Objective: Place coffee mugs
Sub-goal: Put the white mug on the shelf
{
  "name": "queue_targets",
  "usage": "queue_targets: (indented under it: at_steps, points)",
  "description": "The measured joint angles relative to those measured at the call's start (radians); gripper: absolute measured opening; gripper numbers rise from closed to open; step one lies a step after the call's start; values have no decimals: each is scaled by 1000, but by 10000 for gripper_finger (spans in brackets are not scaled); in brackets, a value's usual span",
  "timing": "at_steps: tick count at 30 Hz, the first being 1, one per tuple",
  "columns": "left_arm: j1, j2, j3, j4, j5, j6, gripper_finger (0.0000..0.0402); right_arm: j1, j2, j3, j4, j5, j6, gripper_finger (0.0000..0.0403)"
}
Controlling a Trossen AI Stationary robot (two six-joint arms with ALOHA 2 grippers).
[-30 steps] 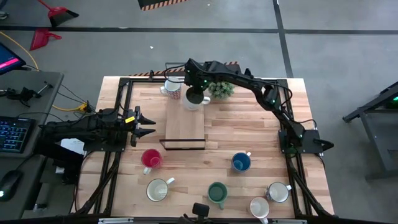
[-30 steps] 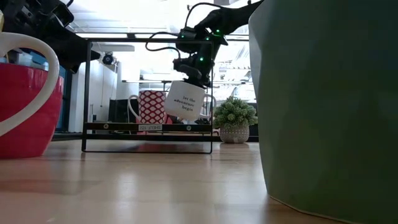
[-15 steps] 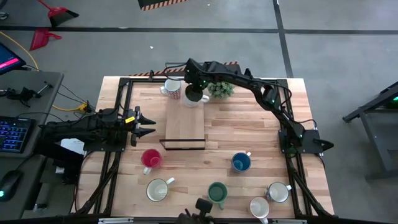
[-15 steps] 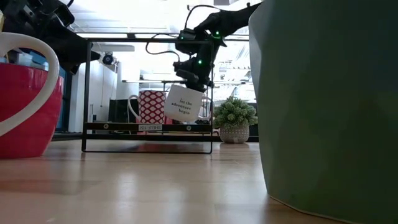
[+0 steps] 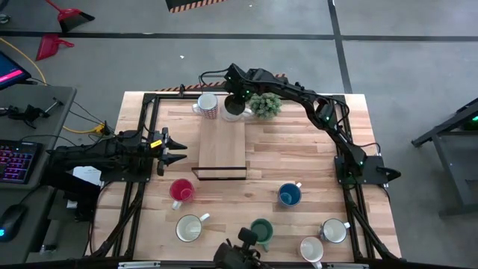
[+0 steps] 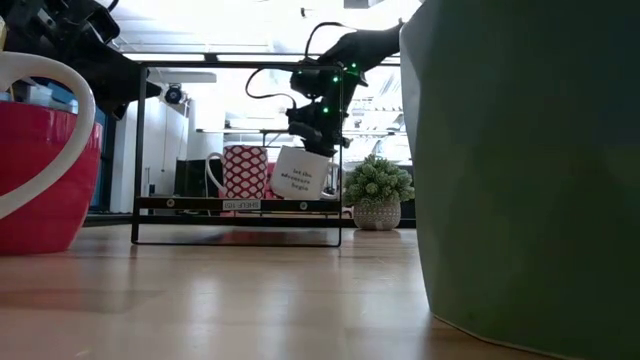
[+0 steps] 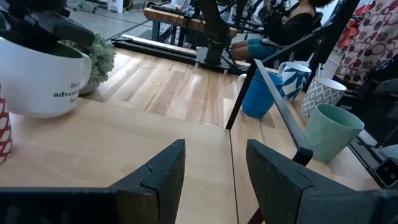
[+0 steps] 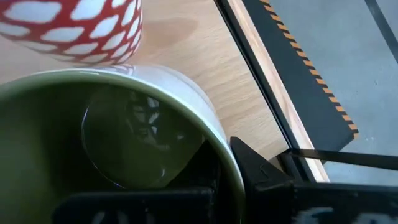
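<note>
My right gripper (image 5: 237,99) is shut on a white mug with dark lettering (image 6: 300,172) over the far end of a wooden riser (image 5: 222,149). The mug hangs just above the riser's top, right beside a red-and-white patterned mug (image 5: 208,106) that stands on its base there. Whether the white mug touches the wood I cannot tell. My left gripper (image 5: 176,149) waits open at the table's left, level, with nothing between its fingers (image 7: 163,175). On the near half of the table stand red (image 5: 181,190), blue (image 5: 290,195), teal (image 5: 261,232) and cream (image 5: 189,228) mugs. My right gripper holds the white mug by its rim (image 8: 214,134). One finger (image 8: 200,167) is inside the cup and the other (image 8: 255,167) is outside the wall. The fingers come from above, slanting down toward the left and the near side. The mug hangs tilted below them (image 6: 300,172).
A small potted plant (image 5: 265,104) stands close to the right of the held mug. Two more white mugs (image 5: 334,230) (image 5: 311,249) sit at the near right. A black frame (image 5: 153,104) runs around the table. A dark object (image 5: 239,254) shows at the near edge.
My right gripper has carried the white mug toward the table's far edge and slightly down, along the riser to beside the red-and-white mug. Its wrist has rolled a little. The mug stays tilted in the hold.
</note>
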Motion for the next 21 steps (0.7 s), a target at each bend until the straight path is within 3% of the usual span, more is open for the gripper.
queue_targets:
  at_steps: [21]
  points:
    - [0,0,0,0,0,0,158,-15,31,5,28,-6,-11,5]
